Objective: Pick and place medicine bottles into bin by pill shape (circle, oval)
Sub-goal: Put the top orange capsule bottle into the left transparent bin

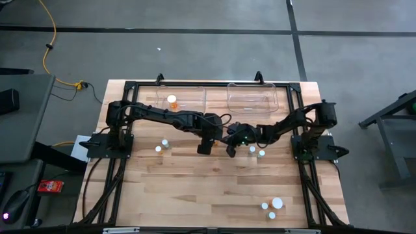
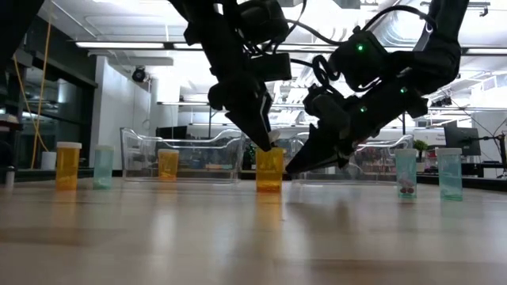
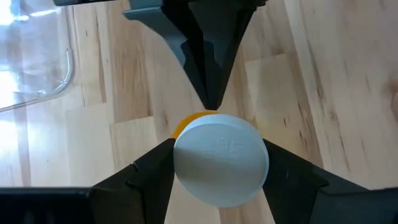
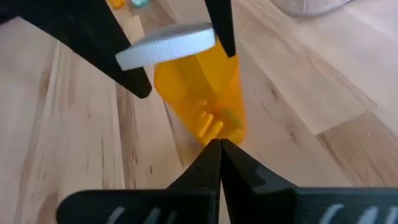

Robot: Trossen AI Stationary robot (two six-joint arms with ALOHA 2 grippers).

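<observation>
The grasp is in hand: the left gripper [image 3: 217,165] has its fingers clamped on the cap of an orange bottle [image 2: 269,169] standing mid-table, in front of the two clear bins [image 1: 252,96]. Next, I judge, comes a straight lift toward the bin matching its pills (yellow, seemingly oblong). The right gripper [image 4: 219,149] — fingers pressed together — hovers just beside it.

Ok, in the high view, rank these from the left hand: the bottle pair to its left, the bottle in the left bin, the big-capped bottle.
1. Bottle pair, on the table left of the left hand.
2. Bin bottle, inside the left bin.
3. Big-capped bottle, far off on the right side.
</observation>
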